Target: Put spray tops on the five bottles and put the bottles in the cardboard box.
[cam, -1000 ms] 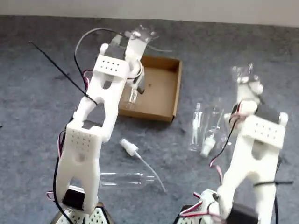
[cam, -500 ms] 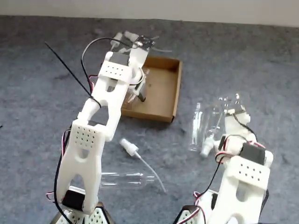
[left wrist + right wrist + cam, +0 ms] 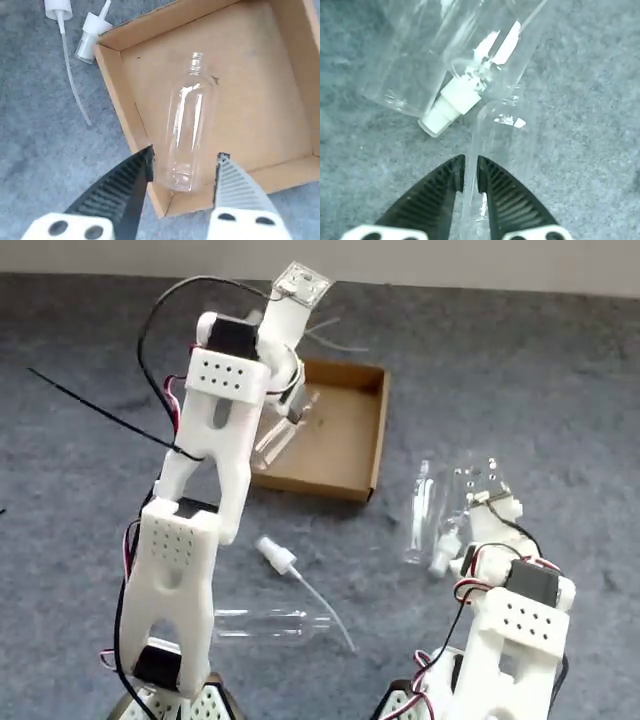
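A clear bottle (image 3: 190,125) with no spray top lies inside the cardboard box (image 3: 112,85). My left gripper (image 3: 185,157) hangs open just above it, a finger on either side of its base. In the high view this bottle (image 3: 272,440) lies at the near left of the box (image 3: 350,430), under the left gripper (image 3: 292,408). My right gripper (image 3: 470,165) is shut, low over a clear bottle (image 3: 502,135) in a cluster of bottles (image 3: 440,505). One bottle there carries a white spray top (image 3: 452,102). The right gripper (image 3: 478,505) is at the cluster's right side.
A loose spray top (image 3: 278,555) with a long tube lies on the grey carpet in front of the box. Another clear bottle (image 3: 270,625) lies near the left arm's base. Two more spray tops (image 3: 90,37) lie just outside the box wall.
The left gripper let go of the bottle, which now lies in the box, and rose. The right arm came down a little over the bottle cluster.
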Action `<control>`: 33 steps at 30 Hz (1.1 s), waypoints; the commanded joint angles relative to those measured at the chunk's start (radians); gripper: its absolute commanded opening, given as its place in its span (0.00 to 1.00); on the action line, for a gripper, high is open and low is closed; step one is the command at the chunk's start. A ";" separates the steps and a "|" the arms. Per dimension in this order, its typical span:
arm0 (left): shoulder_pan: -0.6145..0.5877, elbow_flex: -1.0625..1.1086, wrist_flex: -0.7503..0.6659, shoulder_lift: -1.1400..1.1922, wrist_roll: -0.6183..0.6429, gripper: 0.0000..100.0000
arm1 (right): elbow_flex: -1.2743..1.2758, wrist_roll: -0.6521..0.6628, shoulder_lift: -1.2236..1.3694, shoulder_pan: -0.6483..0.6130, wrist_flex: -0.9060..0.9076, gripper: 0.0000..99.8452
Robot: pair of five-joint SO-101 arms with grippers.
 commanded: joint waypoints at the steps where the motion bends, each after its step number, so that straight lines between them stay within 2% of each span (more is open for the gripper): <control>1: -0.010 -0.013 0.020 -0.085 -0.002 0.03 | -0.010 0.009 -0.025 0.005 -0.012 0.02; 4: -0.004 0.004 0.009 -0.048 -0.006 0.16 | -0.004 0.009 -0.025 0.005 -0.010 0.02; 6: -0.004 0.010 -0.060 -0.005 -0.011 0.22 | 0.022 0.012 -0.027 0.005 -0.012 0.02; 10: -0.012 0.005 -0.175 0.137 -0.032 0.22 | 0.053 0.014 -0.027 0.004 -0.019 0.02; 15: -0.007 0.002 -0.226 0.297 -0.058 0.22 | 0.053 0.015 -0.027 0.004 -0.019 0.02; 18: -0.022 0.002 -0.222 0.355 -0.058 0.19 | 0.053 0.015 -0.027 0.004 -0.019 0.02; 23: -0.022 0.002 -0.221 0.397 -0.058 0.01 | 0.053 0.015 -0.027 0.004 -0.019 0.02; 27: -0.016 -0.039 -0.196 0.380 -0.057 0.00 | 0.053 0.015 -0.027 0.004 -0.019 0.02; 33: 0.031 -0.268 0.002 0.294 -0.057 0.00 | 0.053 0.015 -0.027 0.004 -0.019 0.02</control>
